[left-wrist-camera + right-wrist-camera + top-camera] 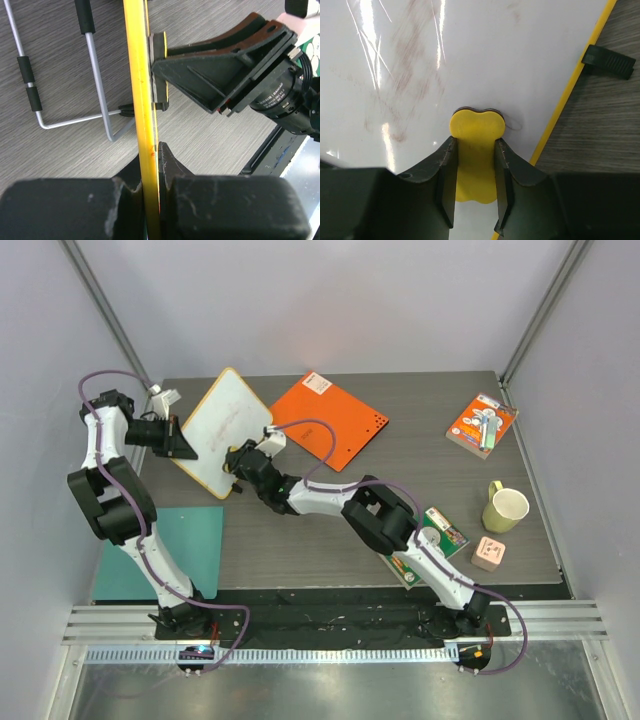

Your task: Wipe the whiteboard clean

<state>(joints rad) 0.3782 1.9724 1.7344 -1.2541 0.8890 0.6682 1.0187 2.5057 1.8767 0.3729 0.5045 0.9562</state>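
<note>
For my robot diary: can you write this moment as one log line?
left pincer: shut on whiteboard rim | right pincer: shut on yellow eraser, against whiteboard | ink: faint smears

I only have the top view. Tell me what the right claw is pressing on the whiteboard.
Observer: The right claw pinches a yellow eraser, pressed against the whiteboard.
Operator: Report what is left to wipe.
Observer: Faint reddish-brown smears show up and to the left of the eraser in the right wrist view.
Operator: Check the left claw's hold.
Observer: The left claw is shut on the whiteboard's yellow rim, seen edge-on.
</note>
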